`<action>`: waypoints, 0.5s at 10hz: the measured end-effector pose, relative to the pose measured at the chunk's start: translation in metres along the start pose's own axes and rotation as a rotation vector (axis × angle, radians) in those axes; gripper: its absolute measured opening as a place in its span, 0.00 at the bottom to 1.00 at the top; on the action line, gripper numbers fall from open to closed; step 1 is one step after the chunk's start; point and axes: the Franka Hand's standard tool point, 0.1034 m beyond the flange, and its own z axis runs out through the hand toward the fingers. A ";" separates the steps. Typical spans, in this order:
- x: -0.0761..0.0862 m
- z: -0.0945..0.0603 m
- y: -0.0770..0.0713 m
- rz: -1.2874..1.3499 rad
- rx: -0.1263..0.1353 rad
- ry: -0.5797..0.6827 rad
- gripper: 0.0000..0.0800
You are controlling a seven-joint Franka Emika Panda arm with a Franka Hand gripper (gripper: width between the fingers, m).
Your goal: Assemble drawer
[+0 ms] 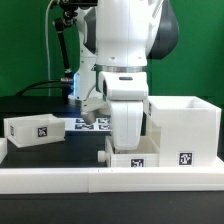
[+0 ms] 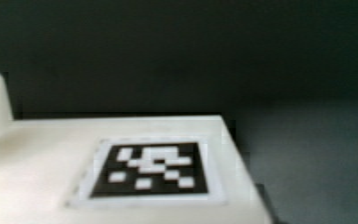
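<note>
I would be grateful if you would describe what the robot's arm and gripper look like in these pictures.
The arm is glossy white, built of thick rounded segments, with a dark section at a joint near the top. It ends in a boxy white gripper, set off by a thin dark seam above it. Black cables show behind the arm. No lettering can be made out.

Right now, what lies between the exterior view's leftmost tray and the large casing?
In the exterior view: the gripper, at a second small tray.
</note>
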 end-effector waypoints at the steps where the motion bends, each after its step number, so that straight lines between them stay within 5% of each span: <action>1: 0.003 0.000 0.000 0.004 0.000 0.000 0.05; 5: 0.007 0.000 0.000 0.012 -0.001 -0.001 0.05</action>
